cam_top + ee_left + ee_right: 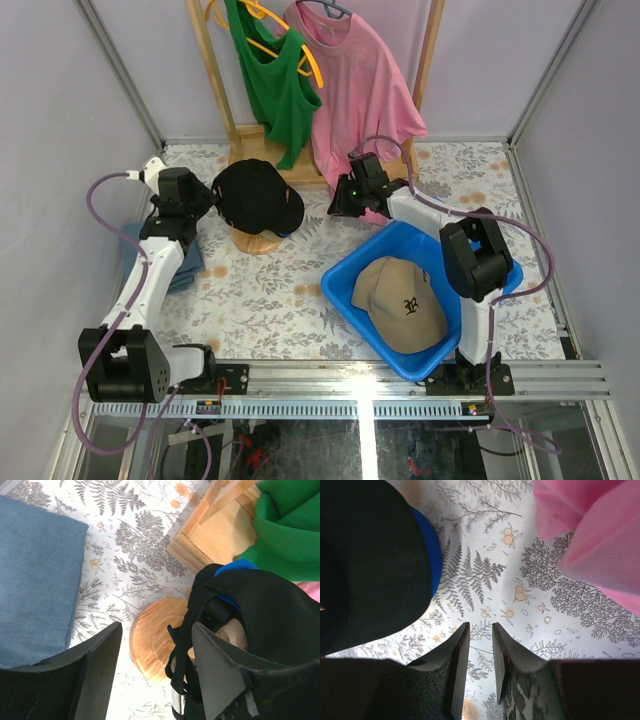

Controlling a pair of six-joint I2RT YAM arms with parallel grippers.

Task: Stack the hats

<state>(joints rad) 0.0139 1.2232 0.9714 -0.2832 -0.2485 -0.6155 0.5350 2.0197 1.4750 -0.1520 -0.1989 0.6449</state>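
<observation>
A: What is at the far left of the table (pixel 270 300)?
B: A folded grey-blue cloth (pixel 186 265) lies there, partly under the left arm. Just to the right of it is the left gripper (pixel 208 203), close against the back of the black cap (pixel 255 193).
A: Does it hold the cap?
B: No. In the left wrist view its fingers (pixel 97 670) stand wide apart. Between them I see the wooden dome stand (pixel 150 645) and the cap's back strap, which hangs next to one finger. Nothing is squeezed.
A: Where does the black cap sit?
B: On top of the dome stand. Under it there is a blue cap (pixel 434 555), and only an edge of its brim comes out. So these two hats are on the stand, one over the other.
A: And behind them?
B: A green sleeveless top (pixel 270 80) and a pink T-shirt (pixel 360 90) hang on a wooden rack (pixel 248 135).
A: What about the right gripper (pixel 479 627)?
B: It is between the stand and the blue tub (pixel 342 295), above the bare table, near the bottom of the pink T-shirt. Its fingers are only a little apart, a narrow slit, and nothing is in it.
A: And the right side?
B: The blue tub stands there, near the base of the right arm. The tan cap (pixel 400 300) lies inside it, with a dark embroidered letter on its front, well apart from the other two hats.
</observation>
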